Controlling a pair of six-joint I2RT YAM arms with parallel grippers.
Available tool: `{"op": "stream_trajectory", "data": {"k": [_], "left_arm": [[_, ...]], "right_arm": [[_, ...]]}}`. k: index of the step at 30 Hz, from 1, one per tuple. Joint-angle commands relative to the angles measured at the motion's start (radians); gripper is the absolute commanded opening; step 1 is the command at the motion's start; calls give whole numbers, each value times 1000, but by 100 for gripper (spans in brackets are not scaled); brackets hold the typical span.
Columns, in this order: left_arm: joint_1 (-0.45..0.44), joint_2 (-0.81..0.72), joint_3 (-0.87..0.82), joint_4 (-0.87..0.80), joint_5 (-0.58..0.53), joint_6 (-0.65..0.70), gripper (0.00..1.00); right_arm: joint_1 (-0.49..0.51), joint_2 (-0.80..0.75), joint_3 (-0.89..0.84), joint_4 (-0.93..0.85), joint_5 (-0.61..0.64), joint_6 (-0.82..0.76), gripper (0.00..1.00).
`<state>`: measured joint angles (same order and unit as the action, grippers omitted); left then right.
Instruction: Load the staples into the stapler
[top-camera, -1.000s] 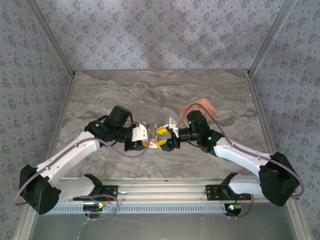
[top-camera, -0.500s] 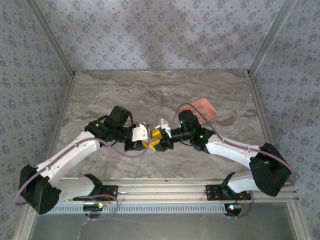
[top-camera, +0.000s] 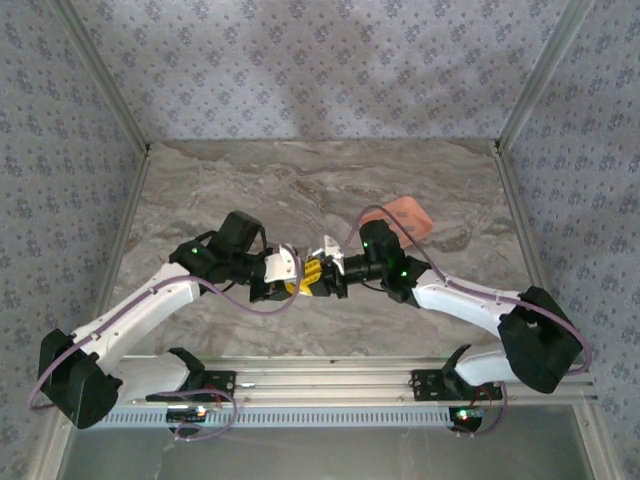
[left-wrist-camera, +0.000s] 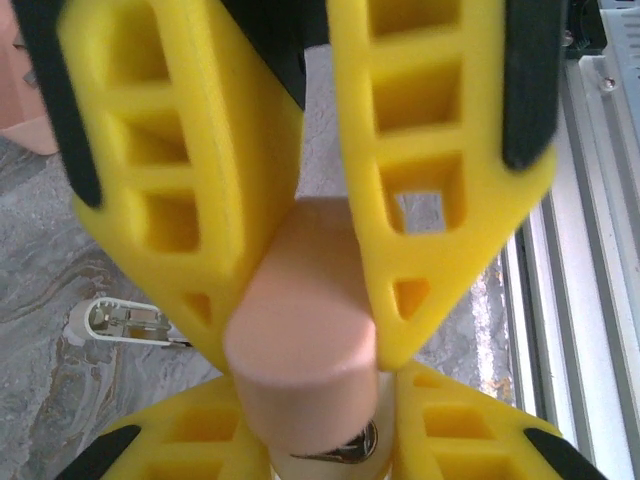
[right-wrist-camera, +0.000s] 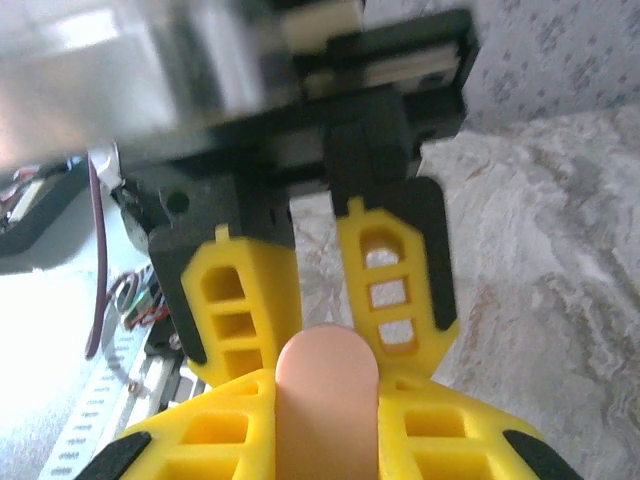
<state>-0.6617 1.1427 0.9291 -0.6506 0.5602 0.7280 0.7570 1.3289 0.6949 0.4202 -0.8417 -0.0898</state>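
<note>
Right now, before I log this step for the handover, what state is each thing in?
Left gripper: shut on the pink stapler.
Right gripper: shut on the pink stapler, facing the left gripper.
Pink stapler: held by both grippers; open or closed, cannot tell.
Pink tray: on the table beyond the right arm, untouched; contents too small to tell.

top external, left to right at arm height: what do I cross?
Left arm's black elbow → left claw → right claw → pink tray → right arm's black elbow. The pink stapler, gripped by both claws, overlaps them, so it is left out.
</note>
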Motion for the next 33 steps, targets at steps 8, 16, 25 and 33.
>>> {"op": "stream_trajectory", "data": {"k": [8, 16, 25, 33], "left_arm": [[1, -1, -34, 50, -11, -60, 11], [29, -21, -46, 105, 10, -113, 11], [45, -25, -35, 107, 26, -115, 11], [48, -26, -32, 102, 27, -113, 11]], "right_arm": [[-75, -131, -77, 181, -59, 101, 9], [-116, -218, -162, 237, -25, 146, 14], [-132, -290, -241, 195, 33, 154, 18], [-143, -370, -320, 154, 105, 166, 22]]}}
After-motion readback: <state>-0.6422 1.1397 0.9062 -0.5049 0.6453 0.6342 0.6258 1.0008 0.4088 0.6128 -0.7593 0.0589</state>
